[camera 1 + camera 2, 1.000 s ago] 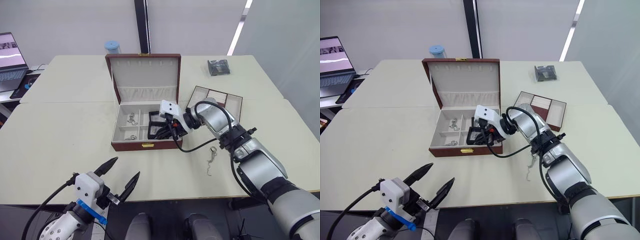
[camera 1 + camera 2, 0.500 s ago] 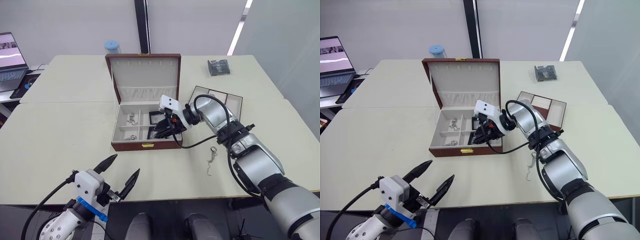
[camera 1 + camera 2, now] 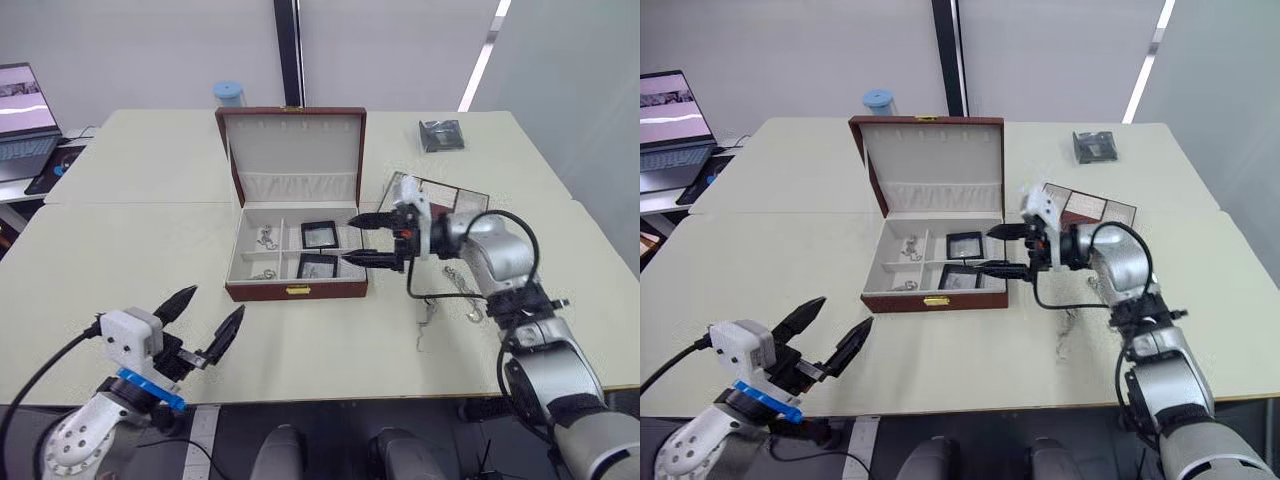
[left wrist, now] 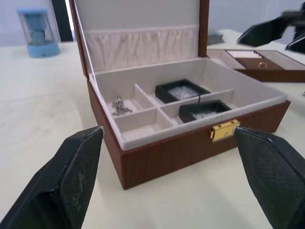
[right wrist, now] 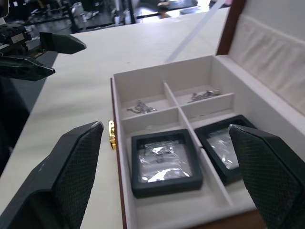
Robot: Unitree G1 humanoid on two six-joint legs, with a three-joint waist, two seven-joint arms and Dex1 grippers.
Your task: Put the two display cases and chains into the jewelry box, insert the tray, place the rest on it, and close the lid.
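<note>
Resting in the jewelry box (image 3: 293, 262), both display cases (image 3: 321, 232) filled its right compartments beside two chains (image 5: 139, 107); two more chains (image 3: 460, 290) waited on the counter (image 3: 120, 260) near the tray (image 3: 1085, 207). Both tools, right (image 3: 358, 240) and left (image 3: 205, 318), gaped empty.

A reddish-brown jewelry box (image 3: 296, 291) with cream lining and a gold clasp (image 3: 296, 290) holds two black-framed display cases (image 3: 322, 233), beside silvery chains (image 3: 263, 238).

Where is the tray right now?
In the left eye view the tray lies on the table to the right of the jewelry box, behind the right gripper, with the dark packet further back.
</note>
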